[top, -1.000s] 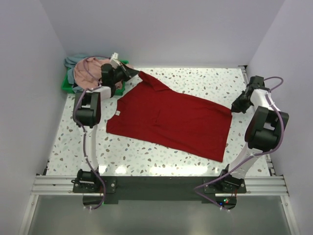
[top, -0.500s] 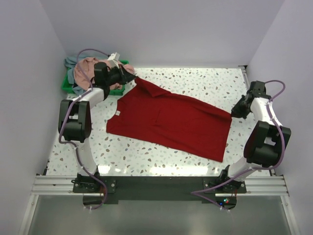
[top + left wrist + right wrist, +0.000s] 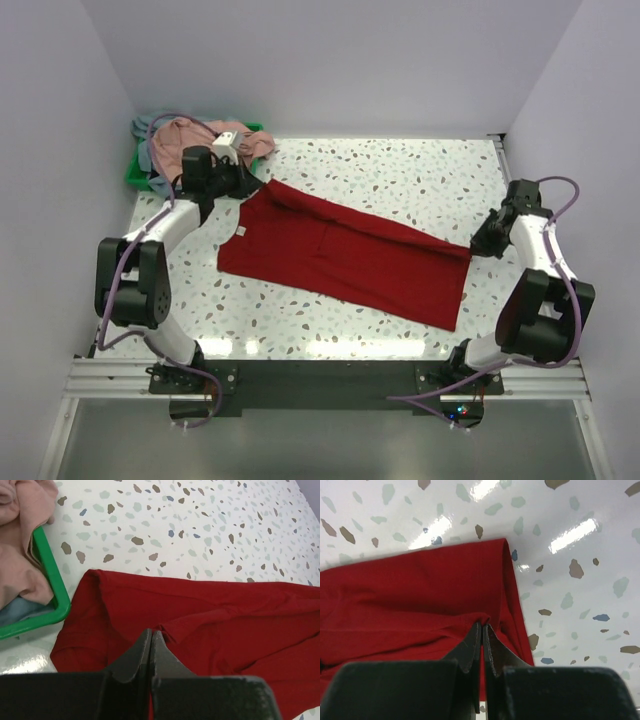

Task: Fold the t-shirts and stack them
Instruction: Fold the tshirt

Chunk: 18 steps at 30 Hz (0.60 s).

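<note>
fold 1 looks only just begun. left gripper [image 3: 252, 183] is pinched tight on the far edge of the red shirt [image 3: 350, 250], up by the sleeve. right gripper [image 3: 478, 243] is pinched tight on the same edge, at the hem end. the shirt lies spread out between the 2 grippers, and its far edge looks turned over a bit toward the near side. the fold is not done yet. just left of the left gripper sits the green tray [image 3: 133, 180]. the pink shirt [image 3: 195, 135] and the blue shirt [image 3: 147, 160] are heaped in it, not folded. so all 3 shirts are left to fold and stack.
</note>
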{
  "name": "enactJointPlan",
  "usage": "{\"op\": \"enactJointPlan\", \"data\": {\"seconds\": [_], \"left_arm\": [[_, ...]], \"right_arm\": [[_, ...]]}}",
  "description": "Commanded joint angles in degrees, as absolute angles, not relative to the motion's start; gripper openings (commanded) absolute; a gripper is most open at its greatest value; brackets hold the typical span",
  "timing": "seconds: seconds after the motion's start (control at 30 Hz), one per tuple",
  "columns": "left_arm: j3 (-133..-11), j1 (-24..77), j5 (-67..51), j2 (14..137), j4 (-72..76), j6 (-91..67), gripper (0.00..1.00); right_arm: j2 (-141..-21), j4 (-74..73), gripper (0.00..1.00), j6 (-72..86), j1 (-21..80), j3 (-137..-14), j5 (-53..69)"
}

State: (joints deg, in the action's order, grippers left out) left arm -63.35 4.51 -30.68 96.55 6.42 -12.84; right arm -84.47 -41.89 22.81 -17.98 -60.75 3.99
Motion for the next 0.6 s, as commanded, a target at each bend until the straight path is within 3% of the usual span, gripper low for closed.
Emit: {"op": "enactJointPlan", "data": {"seconds": [0.0, 0.57], "left_arm": [[-60.7, 4.3, -26.4, 91.8, 5.1, -10.9, 0.00], [-52.9, 4.2, -23.5, 78.8, 0.1, -13.4, 0.00]], "right_arm": [[-81.8, -43.6, 0.00, 21.4, -17.3, -59.5, 2.5], [-79.9, -43.9, 0.00, 19.6, -15.6, -53.3, -3.2]]}}
